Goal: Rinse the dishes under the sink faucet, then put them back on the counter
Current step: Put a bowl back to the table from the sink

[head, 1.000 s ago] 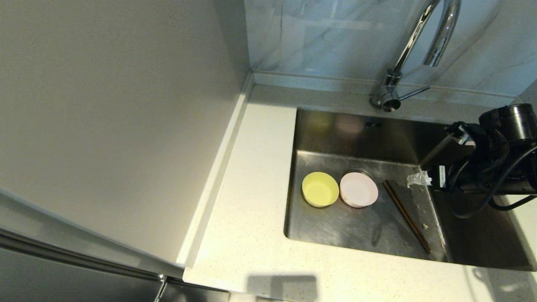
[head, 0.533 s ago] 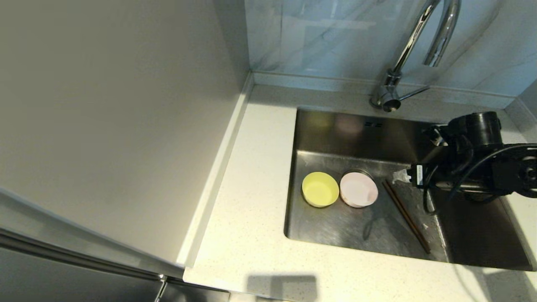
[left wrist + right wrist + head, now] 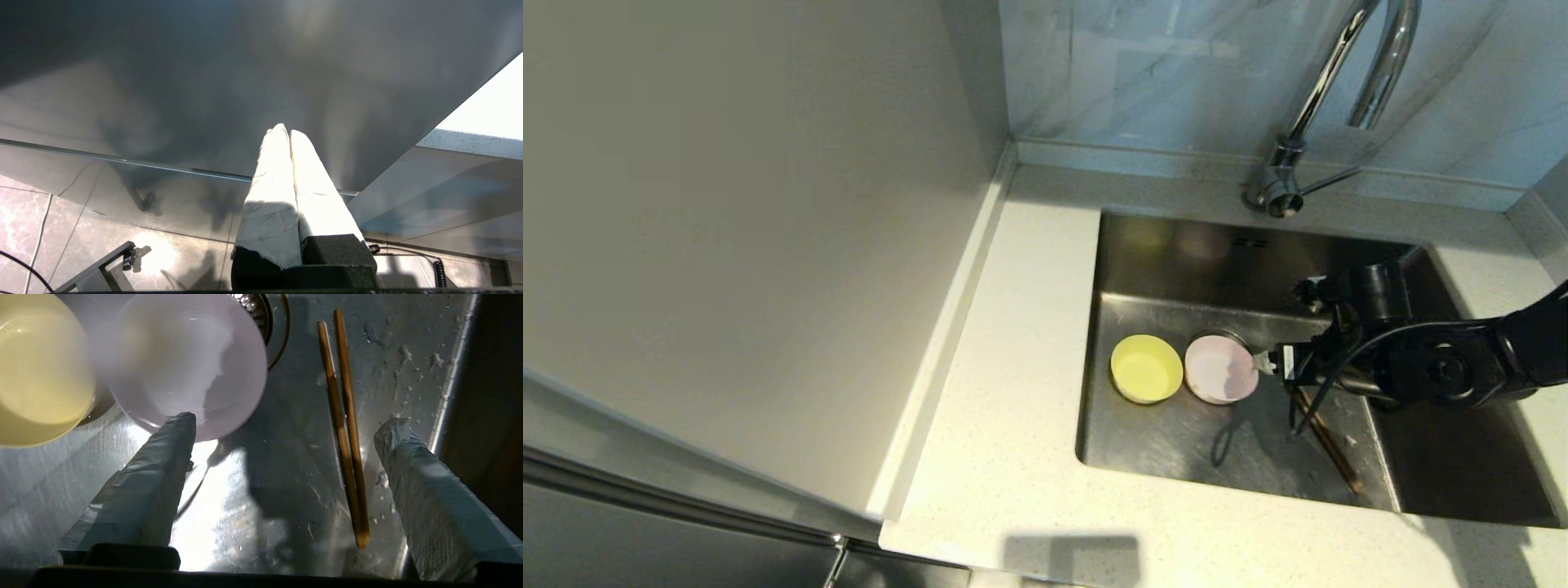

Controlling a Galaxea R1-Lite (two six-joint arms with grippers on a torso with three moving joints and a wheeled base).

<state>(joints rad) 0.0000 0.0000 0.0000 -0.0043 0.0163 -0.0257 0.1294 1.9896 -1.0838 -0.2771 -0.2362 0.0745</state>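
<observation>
Item: pink bowl (image 3: pixel 179 363), small, round, smooth-walled, upright on the sink (image 3: pixel 1176 441) floor, partly over the strainer drain (image 3: pixel 261 310). I judge it light, rigid and slick when wet; best taken by the thin rim, one finger inside.

Item: yellow-green bowl (image 3: pixel 1146 368), same shape, at the pink bowl's 9 o'clock, just beside it.

Item: wooden chopsticks (image 3: pixel 345 428), thin, stiff, lying parallel at its 3 o'clock; low on steel, awkward to pinch.

Item: right gripper (image 3: pixel 286 420), taped fingers spread wide, empty, one tip at the pink rim.

Item: left gripper (image 3: pixel 286 139), pressed together, parked away from the sink.

Item: chrome gooseneck faucet (image 3: pixel 1311 106), 12 o'clock; speckled counter (image 3: pixel 1013 392) around.
</observation>
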